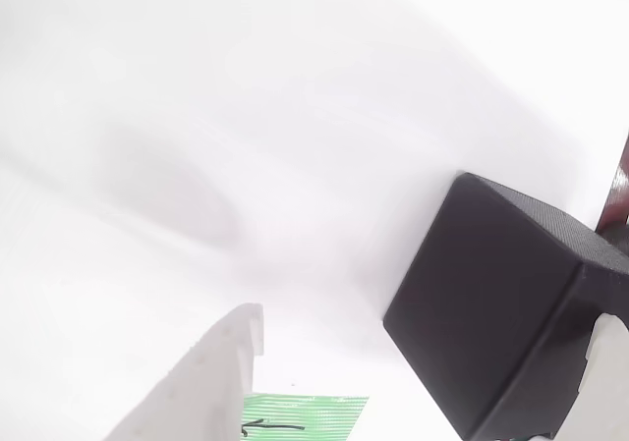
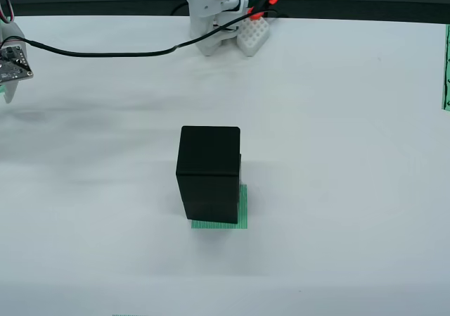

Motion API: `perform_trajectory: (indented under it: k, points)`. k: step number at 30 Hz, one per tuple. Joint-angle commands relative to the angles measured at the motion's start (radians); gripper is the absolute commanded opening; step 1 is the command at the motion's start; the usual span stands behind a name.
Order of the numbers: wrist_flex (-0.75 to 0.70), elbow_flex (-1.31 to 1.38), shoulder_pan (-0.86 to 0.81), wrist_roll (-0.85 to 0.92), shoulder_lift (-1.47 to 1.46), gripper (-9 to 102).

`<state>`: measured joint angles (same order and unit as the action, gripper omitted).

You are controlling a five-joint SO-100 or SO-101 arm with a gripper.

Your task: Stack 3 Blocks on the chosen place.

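Gripper (image 1: pixel 425 331): jaws apart in the wrist view, clamped on nothing; one white finger (image 1: pixel 201 387) at lower left, a bit of the other at the right edge.
Nearest block (image 1: pixel 491 313): matte black cube lying tilted in that view on the right-hand side of the jaw gap, close against the right finger; contact cannot be told. A wide bare gap separates it from the left finger.
Green striped piece (image 1: pixel 307 416): low in the wrist view, just beside the left finger, with a thin dark mark on it.
Table (image 2: pixel 351 189): white, under everything.
Stack of blocks (image 2: pixel 209 172): well apart from the arm, at mid-table in the overhead view; upright, count unclear.
Chosen place (image 2: pixel 241 210): striped green square under the stack, showing along its right and front sides.
Arm base (image 2: pixel 218 13): white, at the far table edge, with a black cable (image 2: pixel 105 52) running left.
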<state>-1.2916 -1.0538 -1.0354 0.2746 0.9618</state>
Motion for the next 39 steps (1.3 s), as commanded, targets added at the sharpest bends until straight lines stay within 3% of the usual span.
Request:
perform_trajectory:
  k: [1, 14, 25, 39]
  points:
    - [-0.046, -0.063, 0.044, 0.021, 0.038, 41]
    - [-0.123, -0.241, 0.344, 0.008, 0.368, 41]
    - [-0.038, -0.115, 0.379, 0.040, 0.430, 41]
    - [0.143, -0.078, 0.311, 0.492, 0.235, 41]
